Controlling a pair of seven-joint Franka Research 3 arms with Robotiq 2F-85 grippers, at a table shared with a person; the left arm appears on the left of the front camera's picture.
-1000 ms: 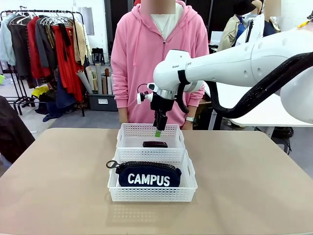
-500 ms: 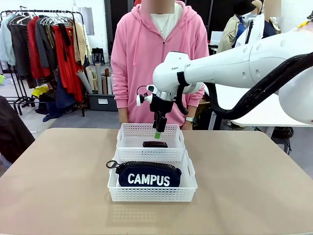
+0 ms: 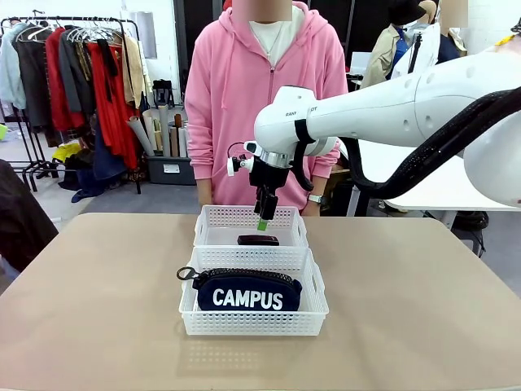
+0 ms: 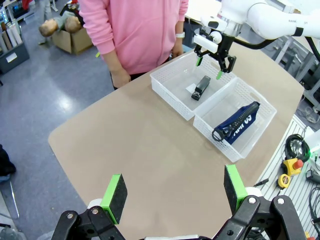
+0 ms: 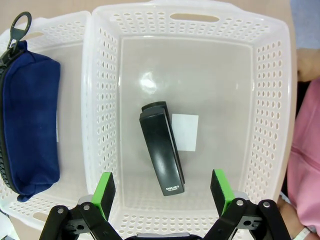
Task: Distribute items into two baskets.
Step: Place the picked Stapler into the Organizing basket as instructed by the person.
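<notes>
the right hand (image 3: 263,220) is hanging just above the far, smaller basket (image 3: 213,218), its two green-padded fingers (image 5: 104,192) spread wide and gripping nothing. directly under it the black stapler (image 5: 162,148) is lying flat on the clear floor of that basket, beside a small white label (image 5: 184,132). the navy "campus" pouch (image 3: 247,291) is sitting in the nearer, larger basket (image 3: 252,324), the two baskets touching end to end on the tan surface (image 3: 423,309).

both items look placed, so the risk now is in pulling away: if the hand is dipping or swinging sideways while leaving, a finger could be catching the lattice wall and dragging or tipping the light basket, sliding the stapler about. the person's hand (image 5: 287,216) is resting close to the basket's far rim, so a careless sweep that way could be brushing it. the left hand (image 4: 174,194) is waiting high and well back, wide open and empty.
</notes>
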